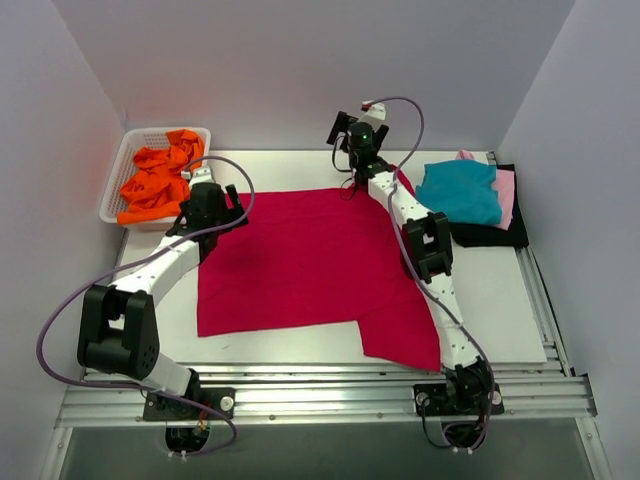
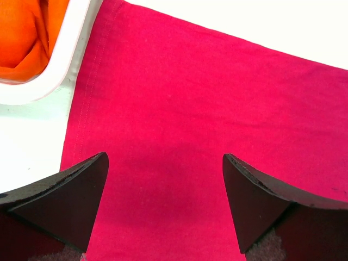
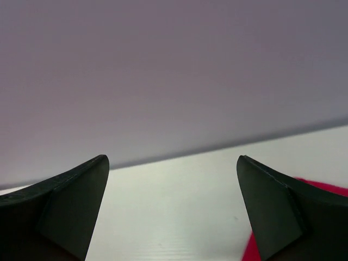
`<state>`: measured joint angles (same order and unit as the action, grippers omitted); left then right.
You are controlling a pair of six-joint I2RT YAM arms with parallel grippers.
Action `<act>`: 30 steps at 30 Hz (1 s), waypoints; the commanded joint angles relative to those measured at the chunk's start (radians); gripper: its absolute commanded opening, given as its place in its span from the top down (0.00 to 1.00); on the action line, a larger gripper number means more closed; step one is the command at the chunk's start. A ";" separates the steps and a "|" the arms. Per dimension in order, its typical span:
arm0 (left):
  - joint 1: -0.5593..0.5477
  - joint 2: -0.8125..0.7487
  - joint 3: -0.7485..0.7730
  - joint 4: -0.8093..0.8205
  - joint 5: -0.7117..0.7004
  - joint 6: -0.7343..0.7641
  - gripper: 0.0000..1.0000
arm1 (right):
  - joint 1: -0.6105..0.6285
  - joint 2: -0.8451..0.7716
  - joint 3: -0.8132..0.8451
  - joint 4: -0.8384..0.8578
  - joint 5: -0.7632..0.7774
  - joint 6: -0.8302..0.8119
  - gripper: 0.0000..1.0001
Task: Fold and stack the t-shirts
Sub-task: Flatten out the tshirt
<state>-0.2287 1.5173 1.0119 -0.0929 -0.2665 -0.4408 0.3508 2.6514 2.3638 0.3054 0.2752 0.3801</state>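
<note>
Crimson t-shirt (image 1: 300,260) lies flat; arms (image 1: 165,268) outstretched, left fingers (image 2: 65,201) and right fingers (image 3: 70,201) parted.

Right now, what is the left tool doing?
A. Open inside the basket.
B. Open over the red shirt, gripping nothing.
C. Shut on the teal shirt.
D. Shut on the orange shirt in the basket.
B: in the left wrist view the left tool stands wide open with the red shirt lying flat beneath it, while the basket holding the orange shirt sits off to one side.
</note>
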 commanded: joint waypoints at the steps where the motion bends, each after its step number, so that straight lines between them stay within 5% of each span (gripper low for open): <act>1: -0.008 -0.012 0.013 0.039 -0.016 0.008 0.05 | 0.014 -0.157 0.020 0.184 0.056 -0.059 0.00; 7: -0.011 -0.017 0.011 0.042 -0.013 0.008 0.05 | 0.013 -0.290 -0.173 0.138 0.385 -0.112 0.00; 8: -0.012 -0.017 0.013 0.042 -0.011 0.010 0.05 | 0.008 -0.313 -0.214 0.129 0.419 -0.106 0.08; 9: -0.012 -0.014 0.014 0.041 -0.007 0.010 0.05 | -0.001 -0.333 -0.285 0.114 0.444 -0.087 0.36; 11: -0.015 -0.012 0.014 0.039 -0.004 0.008 0.05 | -0.042 -0.369 -0.316 0.003 0.455 0.004 0.55; 12: -0.015 -0.016 0.011 0.042 0.004 0.008 0.05 | -0.058 -0.372 -0.319 -0.041 0.440 0.034 0.76; 14: -0.015 -0.019 0.010 0.042 0.007 0.008 0.05 | -0.093 -0.352 -0.299 -0.164 0.389 0.068 1.00; 22: -0.017 -0.016 0.011 0.033 0.032 0.002 0.05 | -0.122 -0.112 -0.080 -0.471 0.237 0.082 1.00; 28: -0.017 -0.022 -0.009 0.044 0.029 0.001 0.05 | -0.121 -0.091 -0.118 -0.434 0.110 0.109 1.00; 29: -0.017 -0.020 -0.010 0.045 0.027 0.001 0.05 | -0.118 -0.091 -0.126 -0.431 0.099 0.108 0.92; 30: -0.017 -0.016 -0.009 0.045 0.030 -0.001 0.05 | -0.115 -0.091 -0.126 -0.430 0.093 0.106 0.70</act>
<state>-0.2409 1.5173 1.0046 -0.0937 -0.2493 -0.4408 0.2234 2.6038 2.2288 -0.1307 0.4236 0.4774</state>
